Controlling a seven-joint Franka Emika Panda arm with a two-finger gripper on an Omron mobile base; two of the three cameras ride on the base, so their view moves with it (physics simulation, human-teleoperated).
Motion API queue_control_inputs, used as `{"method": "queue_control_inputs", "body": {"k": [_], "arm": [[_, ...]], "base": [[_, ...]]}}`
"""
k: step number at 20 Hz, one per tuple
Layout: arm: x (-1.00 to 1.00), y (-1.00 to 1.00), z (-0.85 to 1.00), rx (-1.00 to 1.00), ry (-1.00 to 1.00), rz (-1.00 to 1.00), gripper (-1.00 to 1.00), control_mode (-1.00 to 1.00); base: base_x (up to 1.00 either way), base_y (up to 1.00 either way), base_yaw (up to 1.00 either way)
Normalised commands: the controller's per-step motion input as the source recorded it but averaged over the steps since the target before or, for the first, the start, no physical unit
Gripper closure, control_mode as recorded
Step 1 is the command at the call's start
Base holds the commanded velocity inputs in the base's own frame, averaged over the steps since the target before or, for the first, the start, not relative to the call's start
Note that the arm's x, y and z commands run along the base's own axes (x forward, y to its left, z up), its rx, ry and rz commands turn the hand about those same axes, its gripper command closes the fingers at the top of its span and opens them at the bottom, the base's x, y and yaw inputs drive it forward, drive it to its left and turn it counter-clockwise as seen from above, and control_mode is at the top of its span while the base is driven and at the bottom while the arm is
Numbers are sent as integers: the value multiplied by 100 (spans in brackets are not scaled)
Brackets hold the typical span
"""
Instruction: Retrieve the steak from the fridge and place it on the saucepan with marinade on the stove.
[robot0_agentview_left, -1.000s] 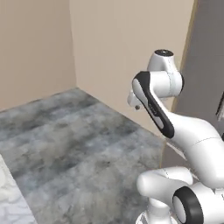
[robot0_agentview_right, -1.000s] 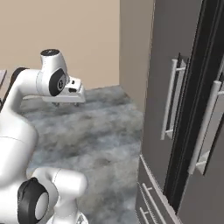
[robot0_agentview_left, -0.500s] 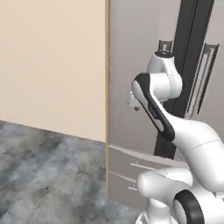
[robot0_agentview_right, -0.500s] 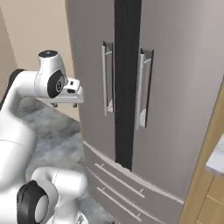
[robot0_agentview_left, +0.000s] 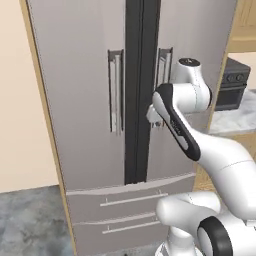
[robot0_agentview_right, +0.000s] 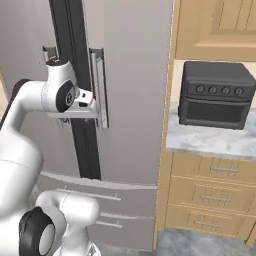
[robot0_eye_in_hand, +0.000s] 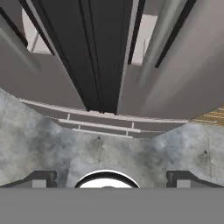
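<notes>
Here the fridge (robot0_agentview_left: 85, 100) stands shut straight ahead of the arm, both grey doors closed with the dark seam between them and the long bar handles (robot0_agentview_left: 116, 92) on either side of it. Its two drawer fronts run along the bottom (also closed). The fingers (robot0_eye_in_hand: 43, 178) are spread wide and hold nothing, pointing down past the fridge's lower edge at the mottled grey floor (robot0_eye_in_hand: 39, 131). Right of the fridge, a black oven (robot0_agentview_right: 216, 95) sits on the marble worktop (robot0_agentview_right: 210, 142) above wooden drawers (robot0_agentview_right: 215, 197).
</notes>
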Motion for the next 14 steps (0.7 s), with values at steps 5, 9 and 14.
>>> {"method": "queue_control_inputs", "body": {"k": [5,9,14], "arm": [[0,0,0,0,0,0,-100,100],[0,0,0,0,0,0,-100,100],[0,0,0,0,0,0,-100,100]], "base": [[0,-4,-52],[0,2,0],[0,78,7]]}}
